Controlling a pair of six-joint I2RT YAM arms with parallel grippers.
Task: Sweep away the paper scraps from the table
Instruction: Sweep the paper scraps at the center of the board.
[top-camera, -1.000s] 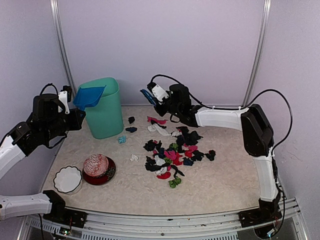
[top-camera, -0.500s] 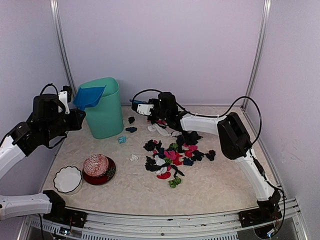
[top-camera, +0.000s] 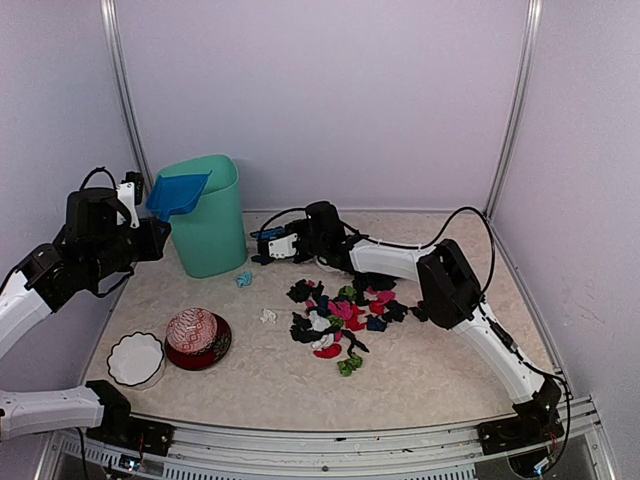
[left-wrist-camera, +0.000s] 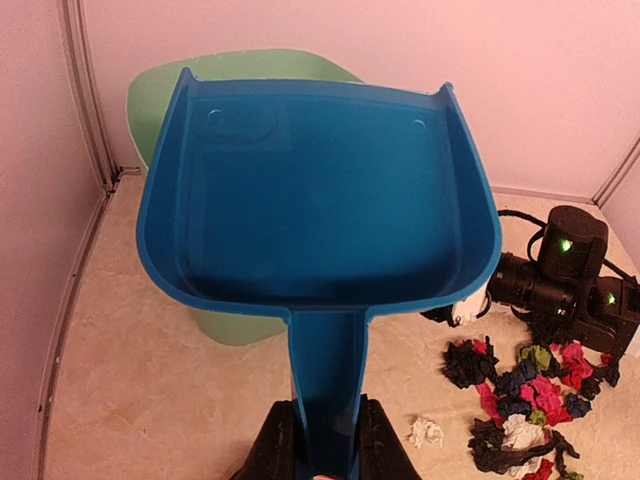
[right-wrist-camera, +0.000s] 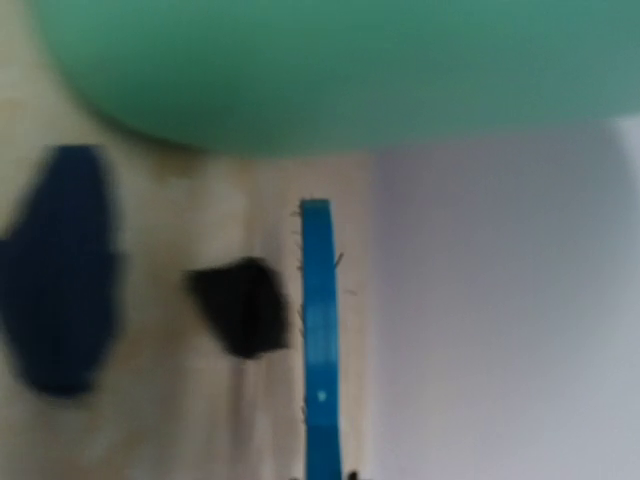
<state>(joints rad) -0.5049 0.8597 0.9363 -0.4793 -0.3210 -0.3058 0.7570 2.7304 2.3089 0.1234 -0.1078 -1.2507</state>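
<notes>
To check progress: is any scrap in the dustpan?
No, the dustpan is bare inside; the scraps lie on the table.

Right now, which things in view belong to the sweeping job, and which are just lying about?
Job: paper scraps, table, blue dustpan, blue brush, green bin.
Lying about: white bowl, patterned ball, red dish.

The paper scraps (top-camera: 340, 315), crumpled and mostly black with pink, white and green, lie heaped on the beige marbled counter (top-camera: 430, 370), nearside of the right pincer (top-camera: 272, 243). A teal scrap (top-camera: 243, 279) and a white scrap (top-camera: 268, 316) lie apart, nearer that pincer.
</notes>
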